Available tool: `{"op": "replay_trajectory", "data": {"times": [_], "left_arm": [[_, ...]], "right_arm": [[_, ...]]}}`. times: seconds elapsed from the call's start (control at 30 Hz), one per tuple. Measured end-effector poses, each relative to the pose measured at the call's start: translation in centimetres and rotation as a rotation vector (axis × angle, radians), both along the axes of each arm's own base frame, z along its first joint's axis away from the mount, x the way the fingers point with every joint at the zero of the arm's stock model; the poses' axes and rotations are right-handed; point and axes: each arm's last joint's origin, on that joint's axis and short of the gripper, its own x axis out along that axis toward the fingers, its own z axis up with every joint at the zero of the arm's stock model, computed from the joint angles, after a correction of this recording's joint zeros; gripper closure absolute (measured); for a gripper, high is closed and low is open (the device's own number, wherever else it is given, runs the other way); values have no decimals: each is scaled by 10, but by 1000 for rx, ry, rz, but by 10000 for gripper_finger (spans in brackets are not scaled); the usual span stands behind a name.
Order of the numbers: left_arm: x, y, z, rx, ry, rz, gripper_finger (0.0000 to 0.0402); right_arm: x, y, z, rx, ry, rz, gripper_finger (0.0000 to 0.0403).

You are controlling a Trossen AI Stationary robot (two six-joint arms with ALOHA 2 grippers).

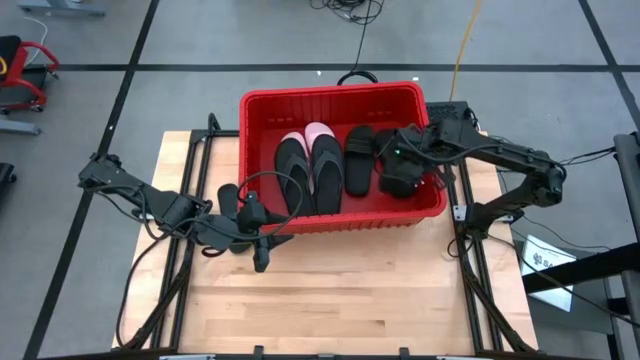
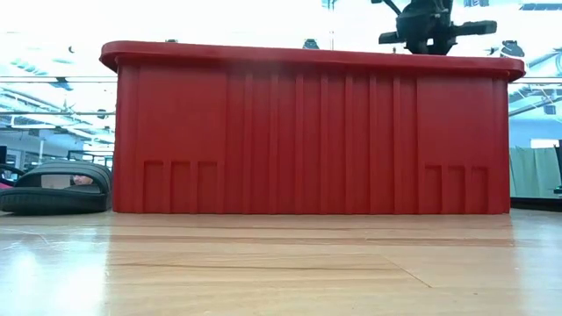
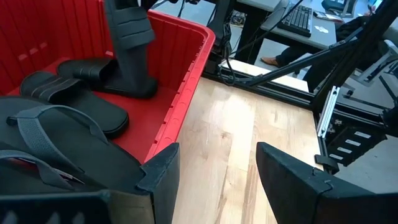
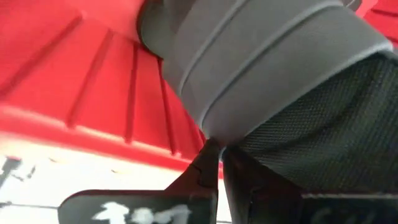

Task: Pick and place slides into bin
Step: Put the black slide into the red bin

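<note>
At the left edge of the table, a black slide lay flat on the wood just beside the crate's outer wall, not yet collected. The left gripper hovered high near that front-left corner of the red crate, its fingers spread wide with nothing between them. Its wrist camera looked over the crate rim, so it seemed poised either to reach for the loose slide or to clear away from the wall.

Inside the crate, two black thong sandals with pale pink footwear showing from under them lay side by side, toes toward the far wall. A black wide-strap slide rested next to them. Laid flat and parallel like this, they left floor space toward the right wall.

Over that right end, the right gripper reached in from the table's right side. Its fingers were pressed together on a black slide, pinching it at the edge so it hung on end, strap outward. Judging by this, the slide was being lowered into the open corner, and a release would likely let it tip over flat.
</note>
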Motion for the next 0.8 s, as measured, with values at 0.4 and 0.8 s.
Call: {"op": "replay_trajectory", "data": {"times": [0.4, 0.8], "left_arm": [[0, 0, 0, 5, 2, -3, 197], [0, -3, -1, 7, 19, -72, 197]], "right_arm": [[26, -23, -28, -53, 234, 85, 403], [28, -50, -32, -75, 210, 88, 399]]}}
